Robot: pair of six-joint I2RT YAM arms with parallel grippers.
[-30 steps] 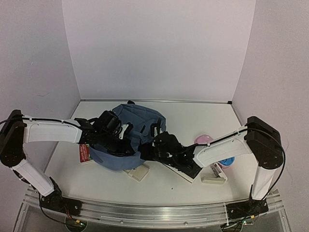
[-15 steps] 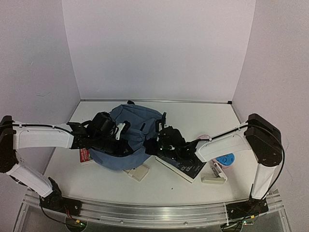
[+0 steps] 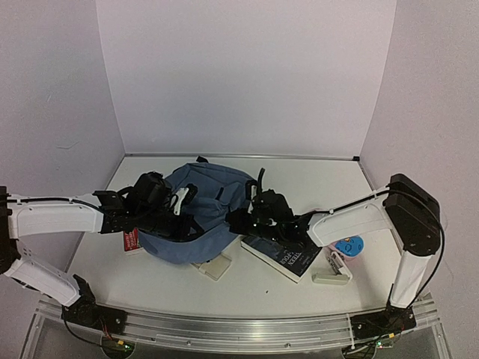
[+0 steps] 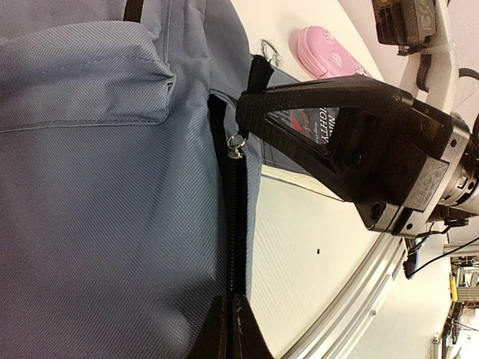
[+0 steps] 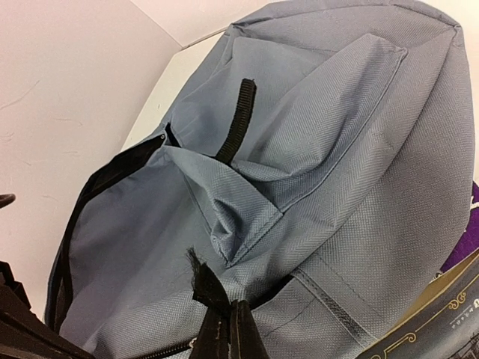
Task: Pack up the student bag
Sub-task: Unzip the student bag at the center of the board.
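The student bag [image 3: 217,183] lies slumped mid-worktop [image 3: 314,187] between the arms. The left tool [image 4: 232,321] is clamped tight on its fabric beside the zip, and the right tool [image 5: 228,321] is pinched closed on the black zip pull [image 5: 200,275]. I judge that the small frayed tab could slip free, or the soft bag could drag along if the left hold gives.

Two arms: left arm [image 3: 52,215], right arm [image 3: 348,221]. Long links in smooth white shells; joints and wrists in chunky black housings. Thin black cables loop alongside links. Black bases on ribbed aluminium rail [image 3: 239,329], bottom of frame. Left end effector [image 4: 230,329], right end effector [image 5: 228,325]: matte black, slim tapered fingers, recessed screw holes in housing.
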